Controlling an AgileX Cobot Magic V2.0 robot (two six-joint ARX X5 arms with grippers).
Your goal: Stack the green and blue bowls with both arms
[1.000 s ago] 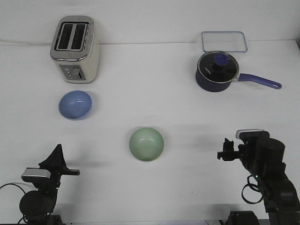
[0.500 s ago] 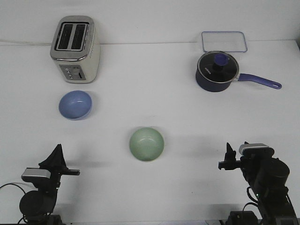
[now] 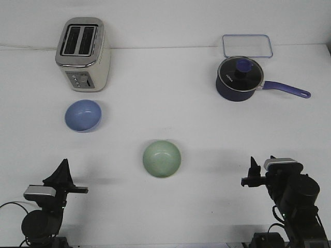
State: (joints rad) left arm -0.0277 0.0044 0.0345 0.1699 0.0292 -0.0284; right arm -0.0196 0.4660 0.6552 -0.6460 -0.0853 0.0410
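Bright, even light; soft shadows; sharp pic.

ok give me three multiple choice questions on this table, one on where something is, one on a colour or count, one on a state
1. Where is the blue bowl?
A. just in front of the toaster
B. inside the saucepan
C. stacked on the green bowl

2. How many bowls are on the table?
A. one
B. two
C. four

3. What state is the saucepan in?
A. lying on its side
B. open, lid beside it
C. upright with its lid on

Answers:
1. A: it sits alone on the table, directly nearer the robot than the toaster.
2. B: only a blue one and a green one show.
3. C: the lid with its purple knob sits on top of the pan.
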